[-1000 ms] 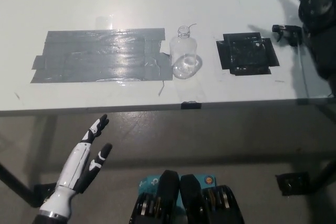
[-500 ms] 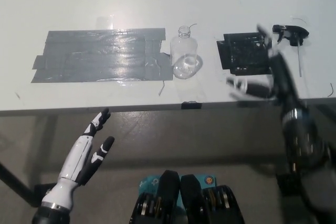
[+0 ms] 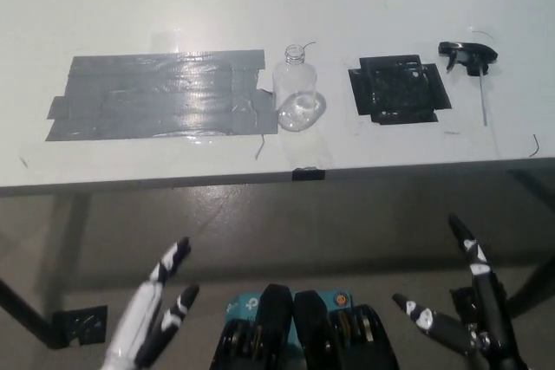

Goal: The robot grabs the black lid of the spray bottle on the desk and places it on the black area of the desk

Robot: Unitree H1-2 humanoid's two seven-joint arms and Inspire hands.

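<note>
The black spray lid (image 3: 468, 56) with its thin tube lies on the white desk (image 3: 260, 6) at the far right, just right of the black taped area (image 3: 398, 89). A clear bottle (image 3: 297, 88) without a lid stands upright near the desk's middle. My black right hand (image 3: 464, 305) hangs open below the desk's front edge at the lower right, holding nothing. My white left hand (image 3: 156, 314) is open at the lower left, also below the desk and far from the lid.
A large grey taped patch (image 3: 160, 93) covers the desk's left half, next to the bottle. The desk's front edge (image 3: 260, 179) runs across the middle of the picture, with floor below. A small black marker (image 3: 308, 174) sits on that edge.
My right arm has dropped from beside the lid at the upper right to below the desk. The left hand has sunk lower. The camera has shifted a little.
</note>
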